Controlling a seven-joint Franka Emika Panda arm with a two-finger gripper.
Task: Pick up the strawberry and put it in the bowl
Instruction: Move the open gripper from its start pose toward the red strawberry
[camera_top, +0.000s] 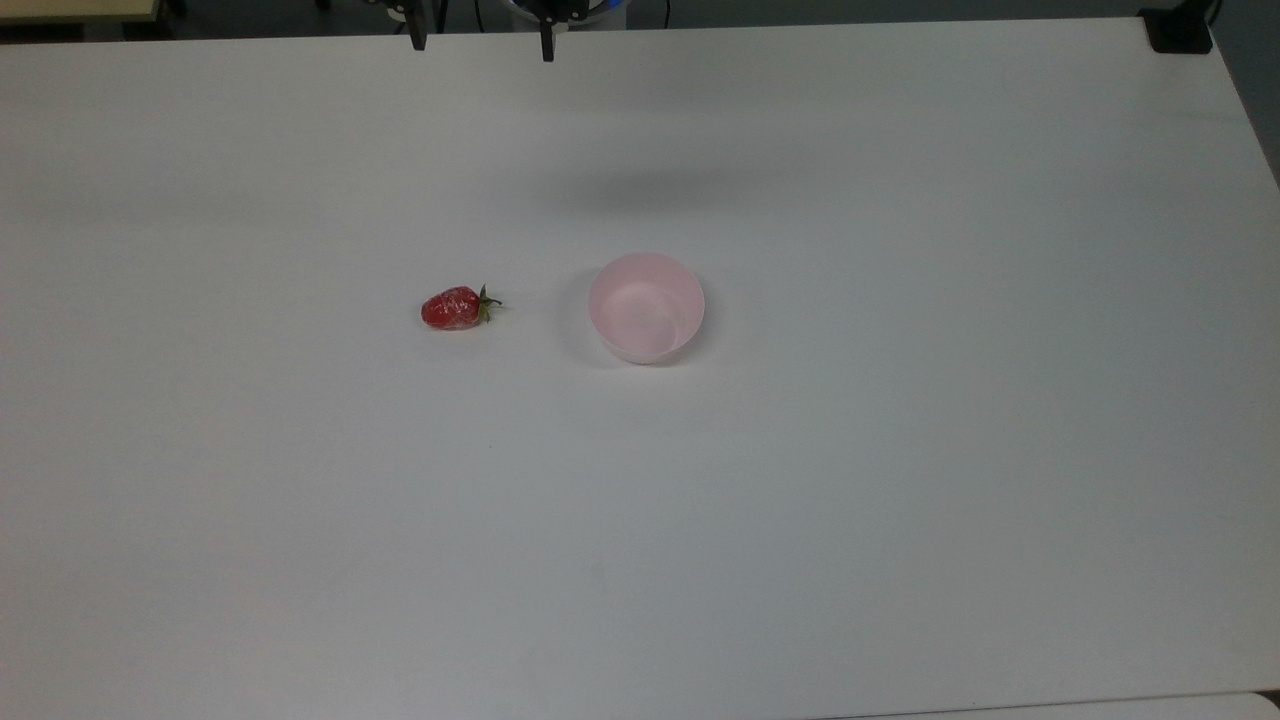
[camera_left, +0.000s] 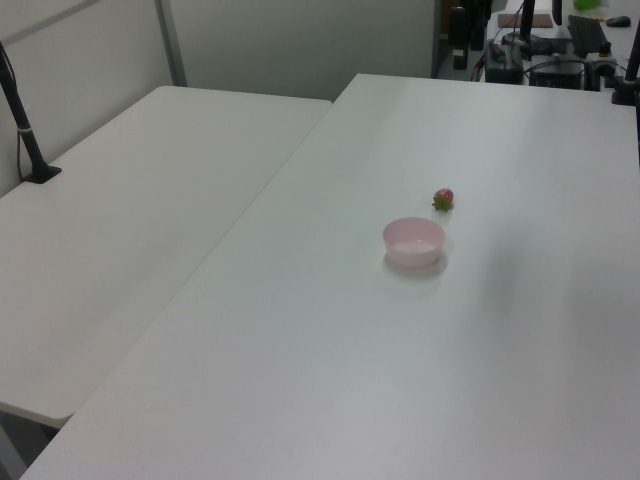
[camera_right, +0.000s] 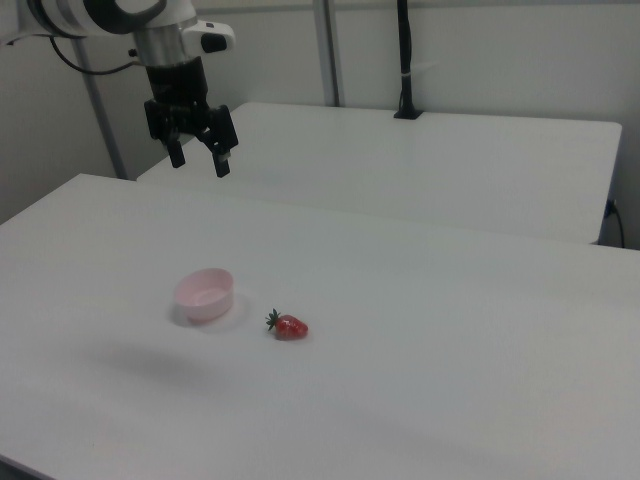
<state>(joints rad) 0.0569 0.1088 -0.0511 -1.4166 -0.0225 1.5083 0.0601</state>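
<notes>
while raised, gripper (camera_right: 199, 160) wide open, empty

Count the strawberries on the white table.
1. The small glossy red strawberry lies on the white table, apart from the pale pink plastic bowl, on the bowl's left in the top view.

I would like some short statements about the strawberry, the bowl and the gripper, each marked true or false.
1. The strawberry lies inside the bowl. False: it lies on the table, apart from the bowl.
2. The bowl stands upright. True.
3. The gripper holds the strawberry. False: it is open and empty, high above the table.
4. In the top view, the strawberry's green stem points toward the bowl. True.
5. The bowl is blue. False: it is pale pink.
</notes>
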